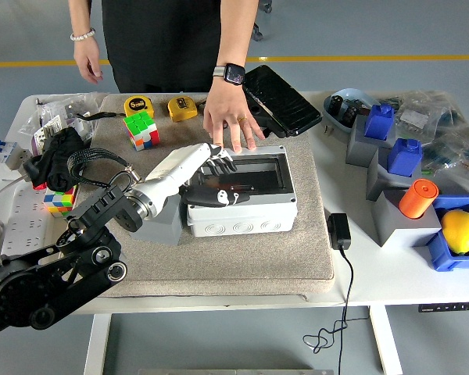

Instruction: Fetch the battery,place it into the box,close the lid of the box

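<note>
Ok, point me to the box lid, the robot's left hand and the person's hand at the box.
box lid (254, 173): head view, on its dark transparent panel.
left hand (211, 176): head view, middle of the hand on the lid.
person's hand (228, 117): head view, back of the hand.
</note>
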Robot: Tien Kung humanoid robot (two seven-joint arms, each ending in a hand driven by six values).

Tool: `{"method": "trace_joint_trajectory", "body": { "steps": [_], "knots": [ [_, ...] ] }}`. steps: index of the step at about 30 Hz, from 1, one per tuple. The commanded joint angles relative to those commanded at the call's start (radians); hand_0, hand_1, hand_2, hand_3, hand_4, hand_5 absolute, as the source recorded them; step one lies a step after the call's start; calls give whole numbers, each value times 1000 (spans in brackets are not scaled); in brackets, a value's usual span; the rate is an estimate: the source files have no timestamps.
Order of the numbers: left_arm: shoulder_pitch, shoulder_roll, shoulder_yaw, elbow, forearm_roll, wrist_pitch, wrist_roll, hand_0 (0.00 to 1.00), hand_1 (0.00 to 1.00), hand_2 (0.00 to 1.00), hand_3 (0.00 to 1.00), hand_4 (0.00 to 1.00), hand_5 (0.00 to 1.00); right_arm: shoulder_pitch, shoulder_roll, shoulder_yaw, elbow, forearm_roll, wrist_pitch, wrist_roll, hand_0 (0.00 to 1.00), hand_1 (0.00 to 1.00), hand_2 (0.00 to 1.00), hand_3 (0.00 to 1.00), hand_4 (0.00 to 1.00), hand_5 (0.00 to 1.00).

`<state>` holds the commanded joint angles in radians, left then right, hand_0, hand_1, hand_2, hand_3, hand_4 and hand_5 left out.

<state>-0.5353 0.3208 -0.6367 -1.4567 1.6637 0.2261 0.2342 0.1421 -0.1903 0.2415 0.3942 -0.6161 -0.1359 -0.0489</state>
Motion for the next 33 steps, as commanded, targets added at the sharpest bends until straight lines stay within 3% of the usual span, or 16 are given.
{"method": "trace_joint_trajectory", "body": {
  "steps": [4, 9, 11, 12, 19, 29, 33],
  "knots": [
    [8, 3, -20, -17, -21, 13, -22, 263, 522, 552, 558, 998, 532, -1, 0, -1, -1, 0, 0, 0, 599, 583, 568, 517, 916, 449],
    [33, 5, -84, -29, -125, 61, -94, 263, 521, 551, 559, 998, 530, 0, 1, -4, 0, 2, 0, 0, 599, 582, 568, 517, 916, 450],
    [53, 5, -128, -28, -199, 86, -132, 263, 521, 551, 559, 998, 530, 0, 2, -7, -1, 4, 1, 0, 599, 582, 568, 517, 916, 450],
    [61, 4, -147, -26, -229, 92, -143, 341, 544, 552, 564, 998, 529, 0, 2, -9, -2, 5, 1, 0, 599, 583, 568, 517, 916, 449],
    [130, -5, -326, 9, -393, 95, -189, 366, 555, 551, 565, 998, 522, 5, 1, -44, -22, 38, 10, -10, 599, 584, 570, 517, 916, 450],
    [201, -11, -582, 54, -383, 98, -194, 370, 554, 551, 564, 998, 523, 8, -4, -52, -31, 49, 12, -13, 598, 586, 570, 517, 916, 449],
    [212, -1, -638, 66, -364, 88, -173, 372, 557, 552, 564, 998, 524, 11, -2, -54, -32, 49, 14, -14, 599, 586, 571, 518, 916, 450]
  ]
}}
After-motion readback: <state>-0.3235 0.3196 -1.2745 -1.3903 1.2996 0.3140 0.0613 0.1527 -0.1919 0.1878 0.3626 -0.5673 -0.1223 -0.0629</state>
